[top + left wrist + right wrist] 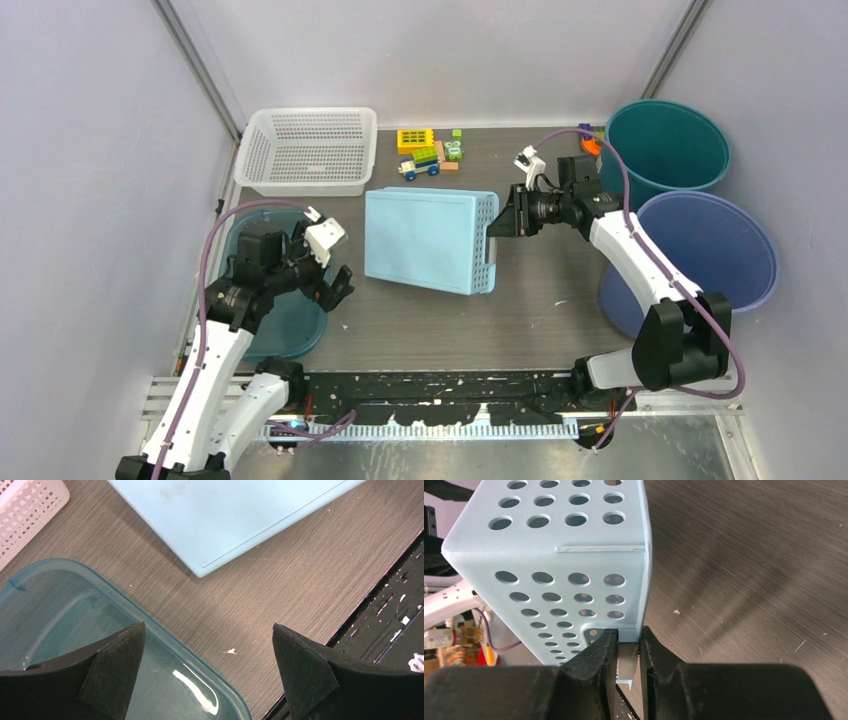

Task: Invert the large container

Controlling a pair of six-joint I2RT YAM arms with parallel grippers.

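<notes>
We find the large container (425, 238) held tilted over mid-table, a solid face turned upward and its perforated end wall to the right. Our right gripper (497, 222) is nearly closed, pinching the thin rim of that end wall. Our left gripper (335, 262) gapes wide and holds nothing, above the teal tray (285, 325) at the near left. We judge the box to be light, stiff plastic but smooth, so a one-edge pinch may slip or let it swing. The rim offers the surest hold.

The large container (425, 238) is a light blue rectangular plastic box. It is held tilted over the middle of the table (545, 305) with its smooth closed bottom facing upward. Its short right wall has rows of round holes.
</notes>
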